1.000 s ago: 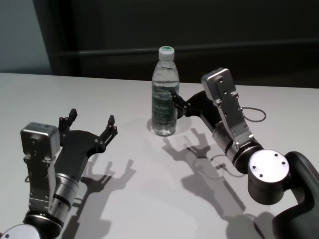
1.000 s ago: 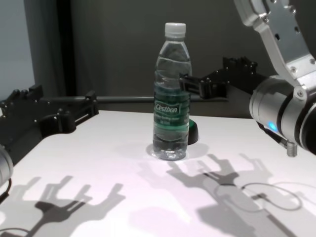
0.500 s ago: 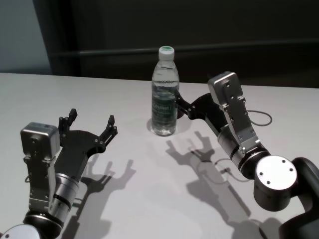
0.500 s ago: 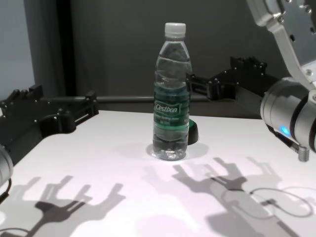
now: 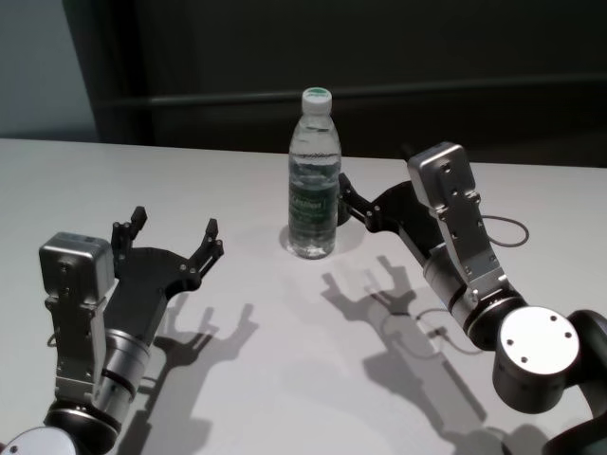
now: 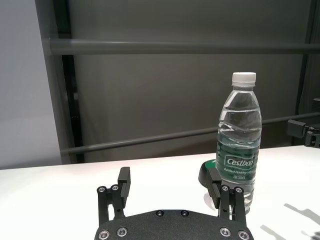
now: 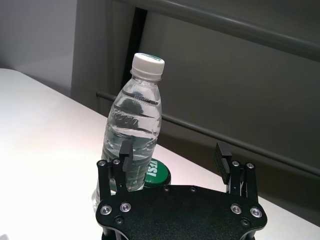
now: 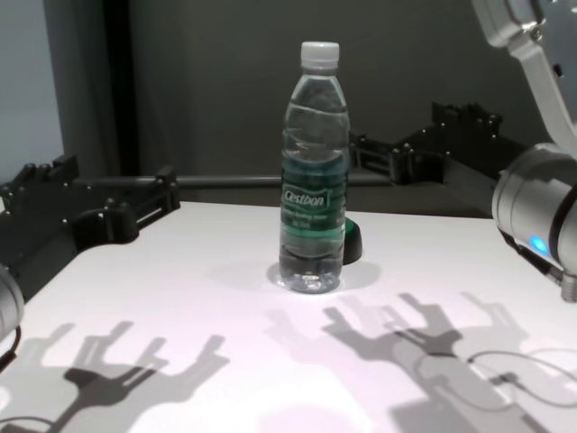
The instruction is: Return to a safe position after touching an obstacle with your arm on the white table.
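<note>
My right tool (image 5: 365, 194) spread wide and empty, just beside the upright bottle (image 5: 314, 175) — left tool (image 5: 174, 237) open too, holding nothing, well apart over the white counter (image 5: 237, 379)

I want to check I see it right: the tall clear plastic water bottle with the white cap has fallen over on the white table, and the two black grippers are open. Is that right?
Not quite. The tall clear plastic water bottle stands upright on the white table, as the chest view shows. The rest holds: the left gripper and right gripper are both open.

Your right gripper (image 5: 372, 187) hovers raised with fingers spread apart; your left gripper (image 5: 175, 237) sits parked low, fingers likewise spread.
</note>
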